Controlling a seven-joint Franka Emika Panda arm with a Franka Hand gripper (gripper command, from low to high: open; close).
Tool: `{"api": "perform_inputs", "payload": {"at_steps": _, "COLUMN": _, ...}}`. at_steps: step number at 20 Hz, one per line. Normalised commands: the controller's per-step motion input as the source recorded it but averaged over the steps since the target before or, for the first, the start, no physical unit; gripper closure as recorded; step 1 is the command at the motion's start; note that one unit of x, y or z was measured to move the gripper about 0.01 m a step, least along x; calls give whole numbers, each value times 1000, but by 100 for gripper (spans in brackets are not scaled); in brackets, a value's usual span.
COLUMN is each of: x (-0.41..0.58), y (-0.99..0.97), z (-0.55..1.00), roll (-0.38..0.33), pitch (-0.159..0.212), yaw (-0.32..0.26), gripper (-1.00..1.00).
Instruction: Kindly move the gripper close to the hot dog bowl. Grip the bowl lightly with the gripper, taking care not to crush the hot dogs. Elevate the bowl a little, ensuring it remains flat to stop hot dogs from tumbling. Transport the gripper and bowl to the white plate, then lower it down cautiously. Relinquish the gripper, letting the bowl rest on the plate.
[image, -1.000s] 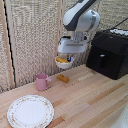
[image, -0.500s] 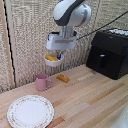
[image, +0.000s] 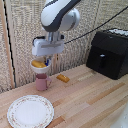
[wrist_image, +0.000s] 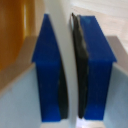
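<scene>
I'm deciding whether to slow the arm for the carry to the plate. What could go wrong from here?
1. The claw pinches only the rim of the hot dog bowl, which hangs in the air, so it could tilt and spill the hot dogs.
2. The pink mug stands right under the bowl; a low path toward the white plate might clip it.
3. One orange piece already lies on the table.
</scene>
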Motion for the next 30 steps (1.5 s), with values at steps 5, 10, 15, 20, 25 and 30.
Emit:
{"api": "perform_inputs", "payload": {"at_steps": 5, "x": 21, "y": 717, "z": -448, "roll": -78, "pitch": 0, "yaw": 64, "gripper": 100}}
{"api": "perform_inputs", "payload": {"at_steps": 10, "x": 33, "y": 501, "z": -479, "roll": -112, "pitch": -2, "yaw": 70, "gripper": 100}}
{"api": "perform_inputs", "payload": {"at_steps": 15, "x": 0, "y": 317, "z": -409, "roll": -106, "pitch": -3, "yaw": 42, "gripper": 100}}
{"api": "perform_inputs", "payload": {"at_steps": 20, "x": 17, "y": 155, "z": -355, "roll": -91, "pitch": -12, "yaw": 27, "gripper": 100}}
{"api": "perform_inputs", "payload": {"at_steps": 25, "x": 62, "y": 134, "z": -285, "roll": -80, "pitch": -7, "yaw": 32, "gripper": 100}}
{"api": "perform_inputs", "payload": {"at_steps": 30, "x": 24, "y": 47, "z": -36, "roll": -17, "pitch": 0, "yaw": 8, "gripper": -100}}
